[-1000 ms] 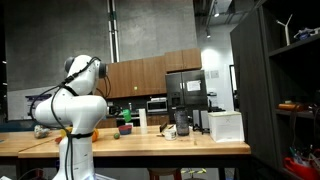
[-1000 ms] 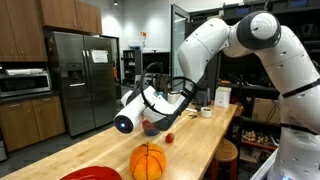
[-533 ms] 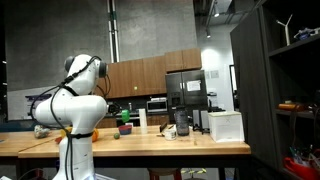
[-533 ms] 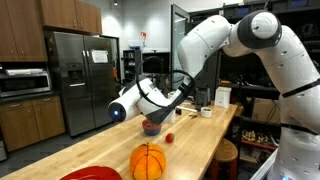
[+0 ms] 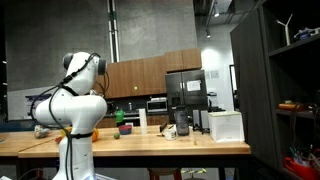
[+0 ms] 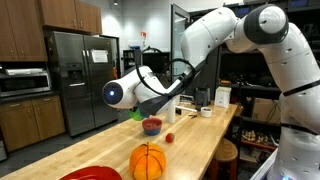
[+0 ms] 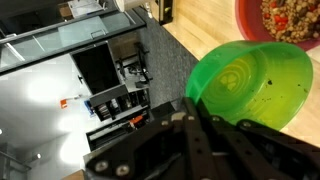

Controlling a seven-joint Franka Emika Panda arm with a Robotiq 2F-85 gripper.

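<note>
Because your fingers [image 7: 190, 130] clamp the rim of the round green plastic bowl [image 7: 250, 85], it hangs clear above the wooden worktop [image 7: 195, 40].

The arm [image 6: 215, 35] arches high from its shoulder in an exterior view, then folds down and forward, with the wrist [image 6: 120, 92] rolled sideways. The pincer [image 7: 195, 108] angles downward (its dark fingers show best in the wrist view), jaws squeezed tight on the rim of a bowl [image 7: 250, 85].
</note>
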